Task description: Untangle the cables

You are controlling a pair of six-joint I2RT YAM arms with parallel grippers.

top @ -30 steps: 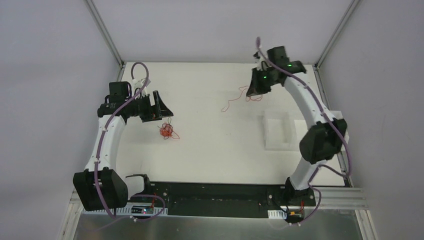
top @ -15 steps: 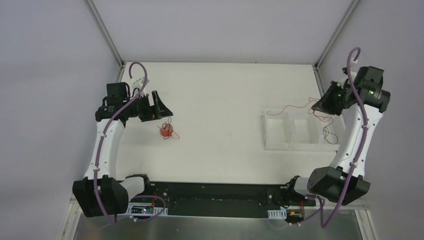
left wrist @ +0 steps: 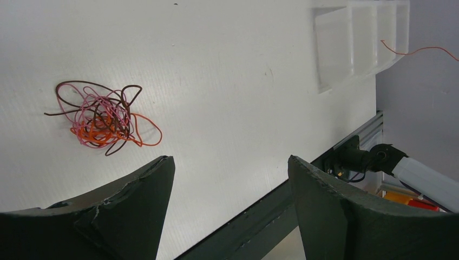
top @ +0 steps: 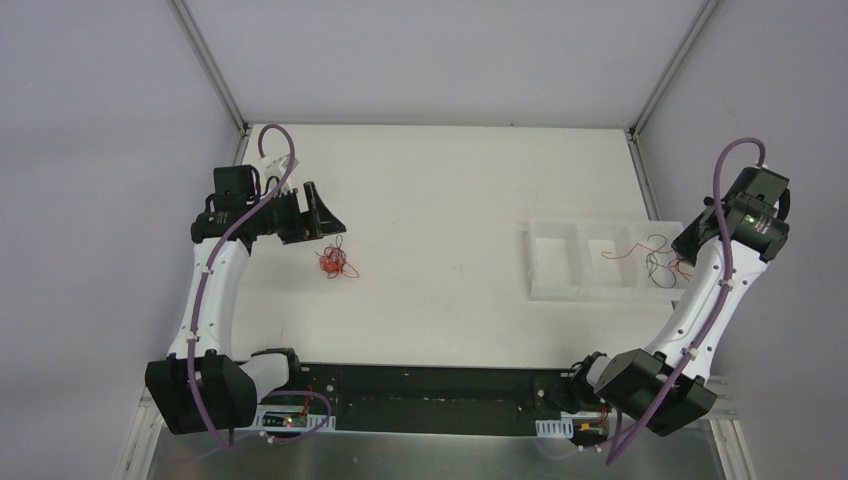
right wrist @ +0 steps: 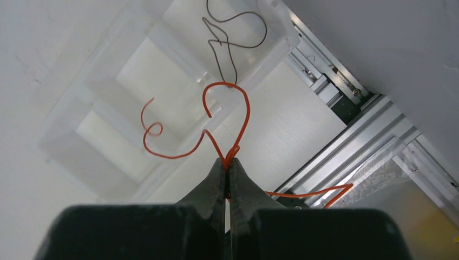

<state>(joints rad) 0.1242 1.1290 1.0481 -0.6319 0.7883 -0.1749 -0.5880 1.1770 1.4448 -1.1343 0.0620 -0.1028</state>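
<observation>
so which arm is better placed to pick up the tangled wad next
Left. The left hand is open right beside the wad of cables, while the right hand is shut on a red cable above the tray, far from the wad.

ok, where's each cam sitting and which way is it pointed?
Top external: above and behind the bases, looking down at the table; left arm and right arm show.
Left wrist: over the table, facing the wad and tray; open left pincer in frame.
Right wrist: above the tray, looking down; right pincer shut on an orange wire.
Shared: both wrist views catch the tray.
</observation>
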